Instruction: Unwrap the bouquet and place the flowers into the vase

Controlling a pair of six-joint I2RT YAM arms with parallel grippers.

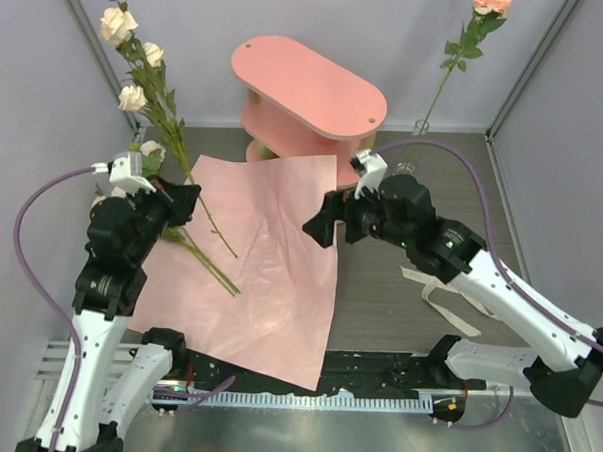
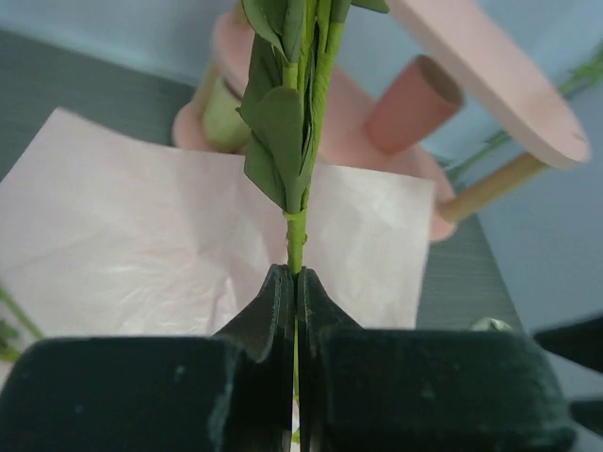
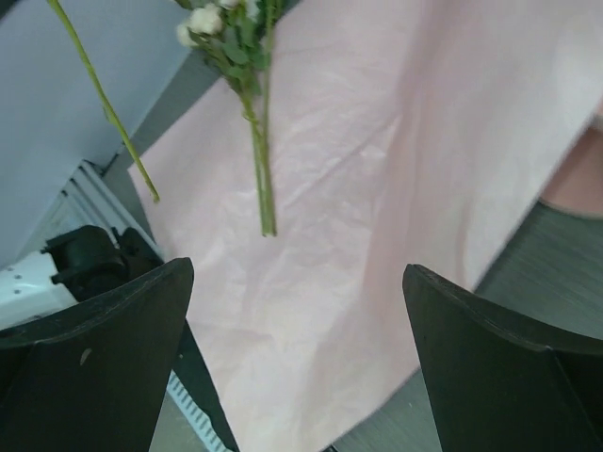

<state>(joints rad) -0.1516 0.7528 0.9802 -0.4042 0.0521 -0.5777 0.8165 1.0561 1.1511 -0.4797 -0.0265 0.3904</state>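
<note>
Cream roses (image 1: 133, 97) lean upward at left (stems leafy); a peach rose (image 1: 490, 2) stands in the vase (image 1: 422, 127).

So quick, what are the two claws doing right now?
Left claw: closed on a green flower stem.
Right claw: open, holding nothing.

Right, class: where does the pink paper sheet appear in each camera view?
Top external: pink paper centre, lying flat.
Left wrist: paper across the middle, behind the gripped stem.
Right wrist: paper fills most of it.
Landmark: pink shelf at its far edge, top and left wrist.
</note>
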